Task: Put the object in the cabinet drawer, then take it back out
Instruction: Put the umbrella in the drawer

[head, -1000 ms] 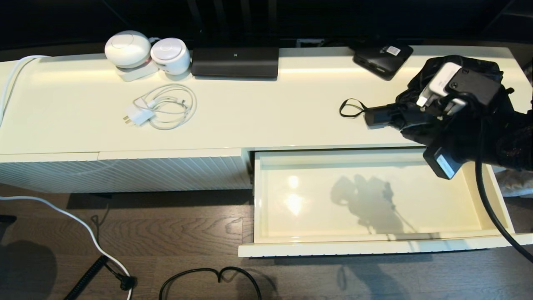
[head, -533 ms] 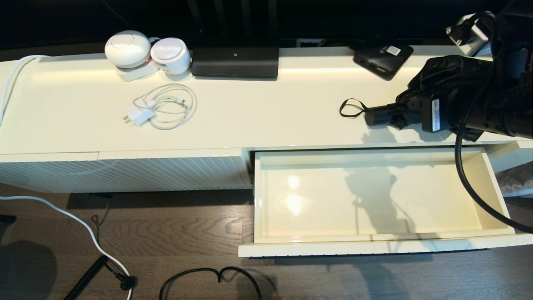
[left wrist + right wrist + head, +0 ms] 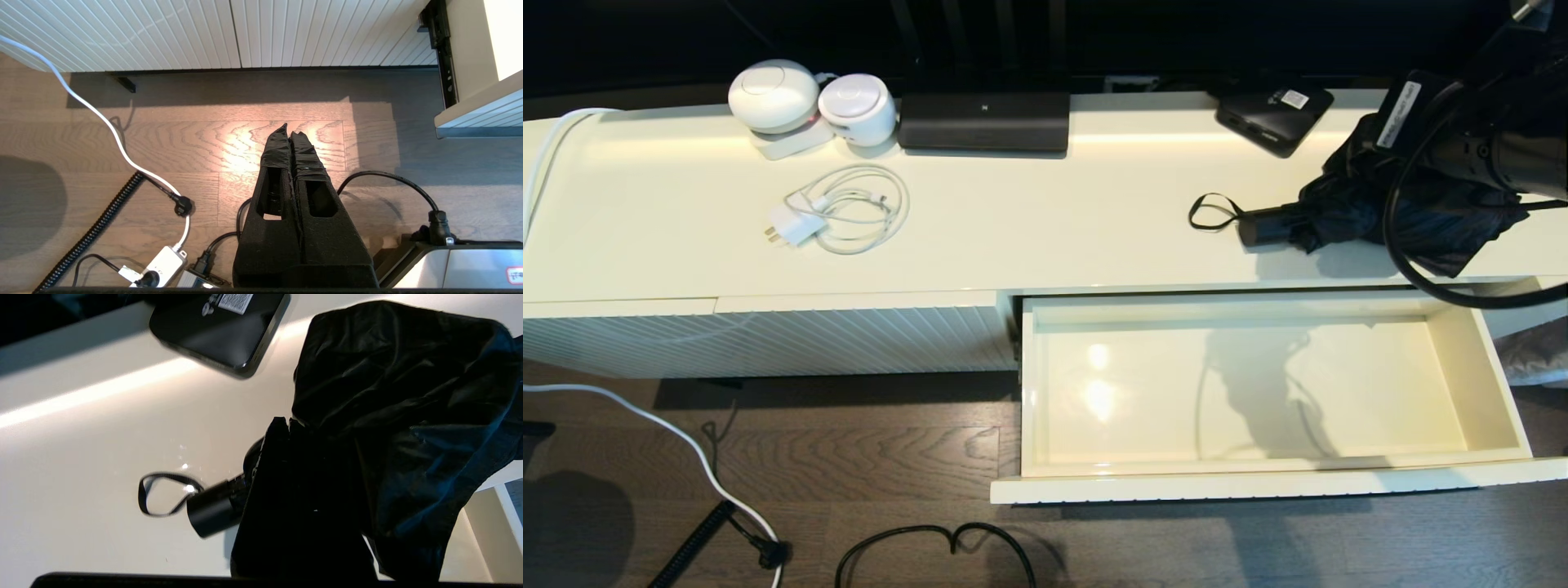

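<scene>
Wide shallow cream-white cabinet drawer (image 3: 1486, 384): pulled fully out at 5 o'clock in the head view, glossy interior bare but for shadows and light glints; ribbed front edge nearest the robot.

Left gripper (image 3: 289, 130): hangs low over the wood floor beside the ribbed cabinet front, its 2 black fingers pressed together on nothing.

Black compact folding umbrella (image 3: 1372, 214): lies on the glossy cream cabinet top (image 3: 1029, 229) at 2 o'clock, just behind the drawer opening. Long axis runs across the cabinet, left to right. Short black cylindrical handle (image 3: 1262, 228) points toward 9 o'clock; thin black wrist loop (image 3: 1210, 211) lies flat beyond it on the same line. Canopy end points toward 3 o'clock: loose, bunchy, glossy black fabric, crumpled in folds, spreading wider than the handle.

Right gripper (image 3: 286, 428): above the umbrella at the junction of handle and fabric, seen in the right wrist view with its dark fingers close together; contact with the umbrella cannot be told.

Flat black box with a white sticker (image 3: 1274, 114): on the top at 1 o'clock, behind the umbrella, apart from it.

Long black rectangular bar (image 3: 984, 121): rear edge, 12 o'clock.

2 white rounded devices (image 3: 809, 98): rear, 11 o'clock, with a coiled white charger cable (image 3: 845, 212) in front of them.
</scene>
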You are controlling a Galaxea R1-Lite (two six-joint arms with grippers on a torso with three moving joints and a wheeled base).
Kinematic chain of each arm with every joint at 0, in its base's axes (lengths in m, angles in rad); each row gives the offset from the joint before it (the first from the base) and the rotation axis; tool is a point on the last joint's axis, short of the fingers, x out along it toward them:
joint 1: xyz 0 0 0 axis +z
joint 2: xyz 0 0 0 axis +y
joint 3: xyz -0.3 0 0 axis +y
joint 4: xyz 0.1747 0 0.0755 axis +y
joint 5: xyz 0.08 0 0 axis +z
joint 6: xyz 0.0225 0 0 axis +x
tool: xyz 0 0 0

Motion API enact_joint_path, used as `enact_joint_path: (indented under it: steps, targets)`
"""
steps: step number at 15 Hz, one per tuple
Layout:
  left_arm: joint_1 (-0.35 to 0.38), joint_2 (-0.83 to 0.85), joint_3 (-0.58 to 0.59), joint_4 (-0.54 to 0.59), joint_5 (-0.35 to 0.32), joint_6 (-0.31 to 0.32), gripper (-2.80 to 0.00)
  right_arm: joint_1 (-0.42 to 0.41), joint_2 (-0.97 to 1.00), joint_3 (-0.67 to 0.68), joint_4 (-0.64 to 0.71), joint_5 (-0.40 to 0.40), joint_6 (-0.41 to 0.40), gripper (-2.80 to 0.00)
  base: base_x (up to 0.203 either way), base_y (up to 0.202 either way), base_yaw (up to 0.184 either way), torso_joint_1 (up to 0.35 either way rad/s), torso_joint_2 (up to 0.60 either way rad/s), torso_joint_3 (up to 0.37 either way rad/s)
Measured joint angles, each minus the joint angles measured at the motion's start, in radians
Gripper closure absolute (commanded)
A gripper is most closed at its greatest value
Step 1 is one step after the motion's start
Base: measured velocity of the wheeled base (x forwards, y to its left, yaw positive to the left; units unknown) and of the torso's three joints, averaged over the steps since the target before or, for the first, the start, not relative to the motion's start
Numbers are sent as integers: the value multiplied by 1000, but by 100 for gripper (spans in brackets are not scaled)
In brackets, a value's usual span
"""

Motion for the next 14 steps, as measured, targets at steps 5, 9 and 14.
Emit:
enact_joint_path:
  steps: [5, 9, 14]
  targets:
    - [0, 0, 0, 0, 0, 0, 0, 52, 80, -154, 205, -158, 260, 0, 0, 0, 0, 0, 0, 0]
    - [0, 0, 0, 0, 0, 0, 0, 104, 118, -248, 402, -145, 492, -280, 0, 0, 0, 0, 0, 0]
    - [0, 0, 0, 0, 0, 1, 0, 136, 188, -365, 600, -104, 752, -280, 0, 0, 0, 0, 0, 0]
